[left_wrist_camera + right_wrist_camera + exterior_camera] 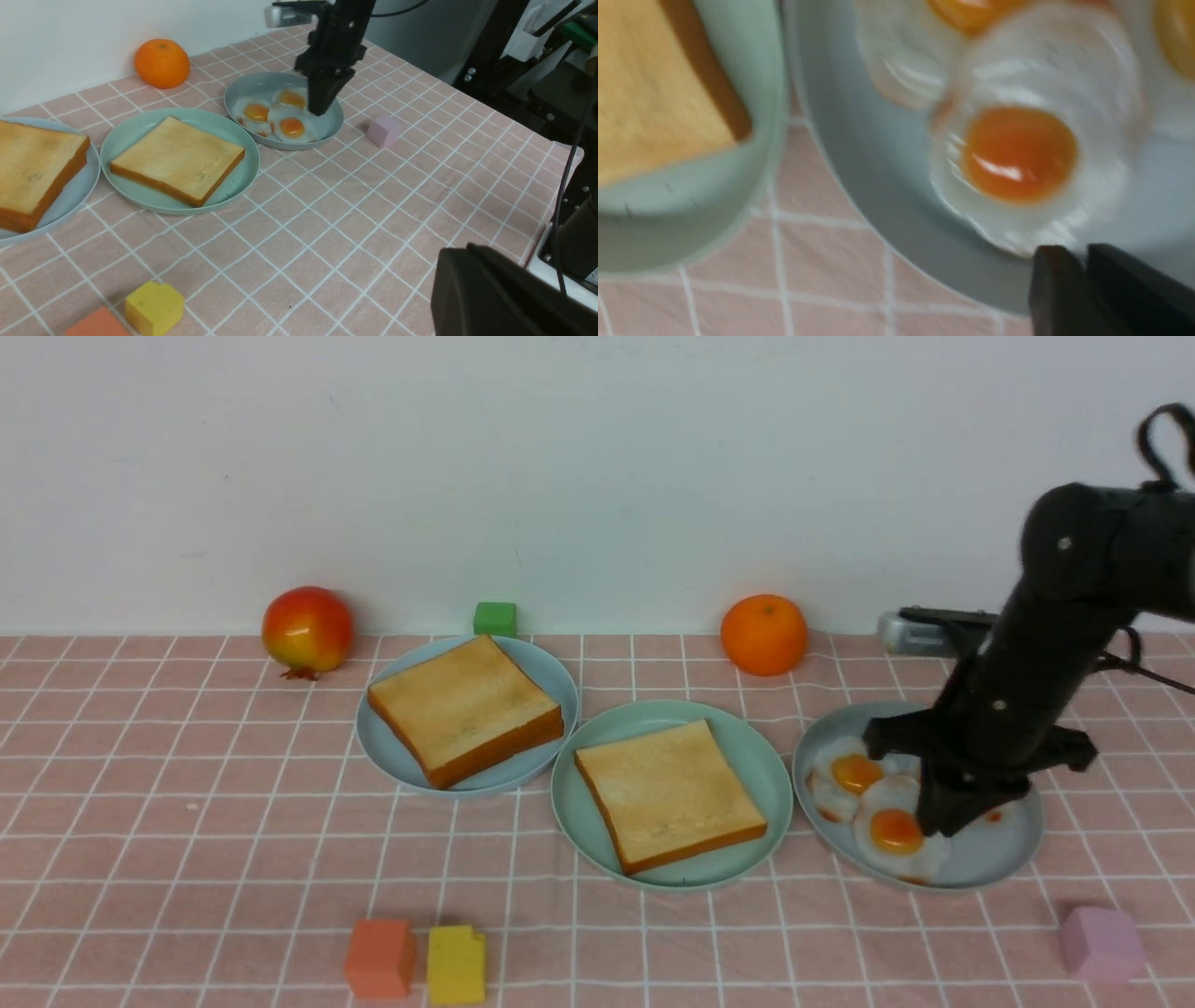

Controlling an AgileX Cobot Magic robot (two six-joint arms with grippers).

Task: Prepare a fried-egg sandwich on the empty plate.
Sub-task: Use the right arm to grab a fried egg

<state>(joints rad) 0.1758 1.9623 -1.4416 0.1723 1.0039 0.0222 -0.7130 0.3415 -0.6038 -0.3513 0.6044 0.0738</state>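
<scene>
Mint-green round plastic plate carries one golden toast slice, while the right tool, tips nearly together, points at a fried egg, grip unclear.

Matte black right arm, looping black cable

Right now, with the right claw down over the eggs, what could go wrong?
1. The fried eggs overlap on the blue-grey plate, so the right claw may drag or lift two together.
2. The right claw sits at the white's thin edge, so the hold could slip.
</scene>
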